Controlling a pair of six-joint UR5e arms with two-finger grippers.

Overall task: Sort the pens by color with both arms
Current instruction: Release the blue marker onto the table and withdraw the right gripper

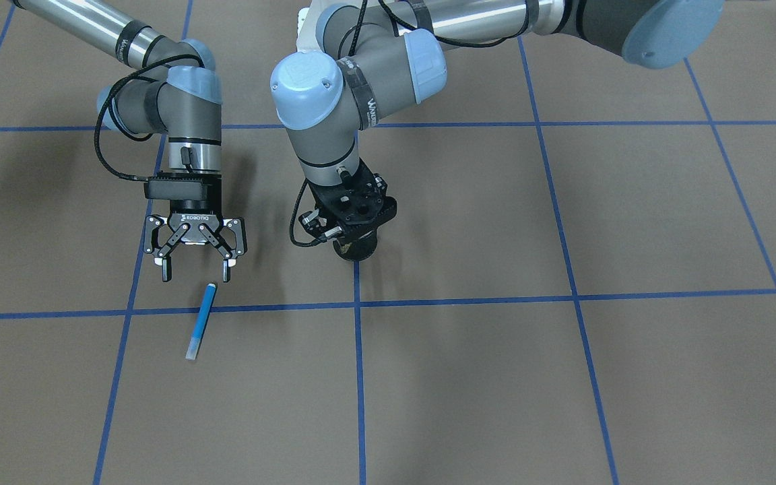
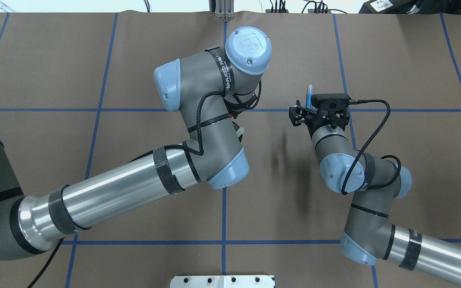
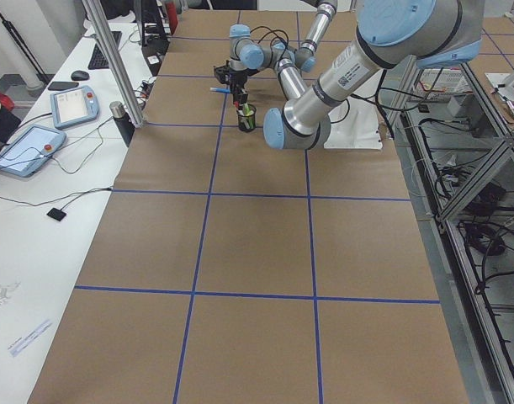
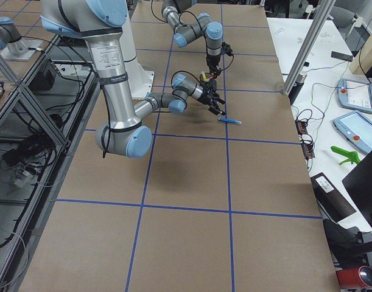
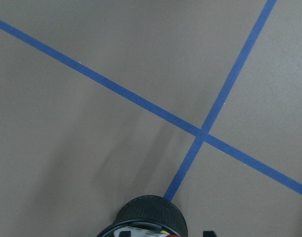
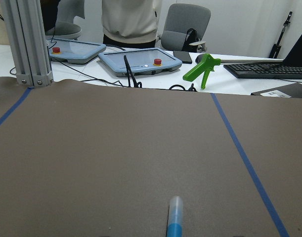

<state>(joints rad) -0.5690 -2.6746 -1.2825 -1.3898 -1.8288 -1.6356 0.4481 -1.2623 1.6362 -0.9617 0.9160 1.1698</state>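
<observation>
Right tool [image 1: 196,273] hangs released, jaws spread, just short of the blue pen [image 1: 201,321] lying flat on the counter [image 1: 563,377], apart from the mesh cup [image 1: 354,253]. The left tool [image 1: 353,225] hovers over that cup, probably for another pen; I cannot tell its grip.

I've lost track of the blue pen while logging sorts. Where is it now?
The blue pen lies flat on the table, left of centre in the front-facing view, across a blue tape line, just beyond the right gripper's open fingers.
</observation>
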